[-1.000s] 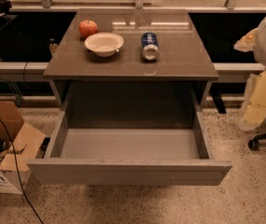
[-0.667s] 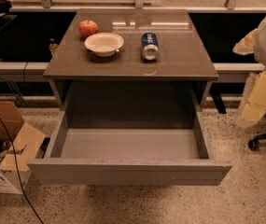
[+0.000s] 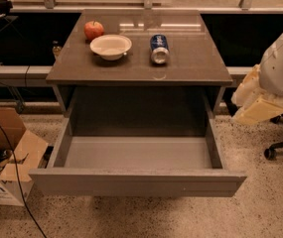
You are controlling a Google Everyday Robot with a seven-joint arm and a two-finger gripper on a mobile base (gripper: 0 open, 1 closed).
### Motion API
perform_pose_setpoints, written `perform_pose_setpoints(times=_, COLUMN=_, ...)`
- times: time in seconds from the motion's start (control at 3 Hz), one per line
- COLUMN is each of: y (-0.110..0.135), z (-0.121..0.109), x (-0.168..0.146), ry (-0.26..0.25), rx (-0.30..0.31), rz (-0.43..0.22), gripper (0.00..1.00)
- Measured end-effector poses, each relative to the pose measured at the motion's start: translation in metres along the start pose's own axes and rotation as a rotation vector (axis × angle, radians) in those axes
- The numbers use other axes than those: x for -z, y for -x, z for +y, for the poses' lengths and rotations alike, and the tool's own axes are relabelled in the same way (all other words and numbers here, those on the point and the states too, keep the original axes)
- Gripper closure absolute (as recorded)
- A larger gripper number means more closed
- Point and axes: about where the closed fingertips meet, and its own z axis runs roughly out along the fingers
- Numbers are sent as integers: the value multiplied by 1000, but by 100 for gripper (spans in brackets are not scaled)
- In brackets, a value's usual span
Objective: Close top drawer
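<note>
Camera view looks down on a cardboard box (image 3: 12, 167) on the floor at far left, clear of the drawer's path. On the counter (image 3: 200, 63), an apple (image 3: 94, 29), a bowl (image 3: 110, 46) and a can (image 3: 158, 48) lying on its side sit toward the back, so nothing overhangs the front edge. Below, the top drawer (image 3: 136, 182) is pulled far out, its tray bare and its flat front nearest the camera, ready for a push. At the right edge the claw (image 3: 256, 103) hangs beside the cabinet, well apart from the drawer. Whether it is released or clenched, I cannot tell.
</note>
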Motion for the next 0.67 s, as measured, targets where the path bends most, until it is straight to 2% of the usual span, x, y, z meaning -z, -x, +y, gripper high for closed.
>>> perform_pose_setpoints(times=0.33, y=-13, z=16, x=-41, ry=50, rx=-65, rz=-39, gripper=82)
perform_pose_setpoints(times=0.67, y=-13, z=17, x=-40, ry=47, rx=-63, rz=-36, gripper=100)
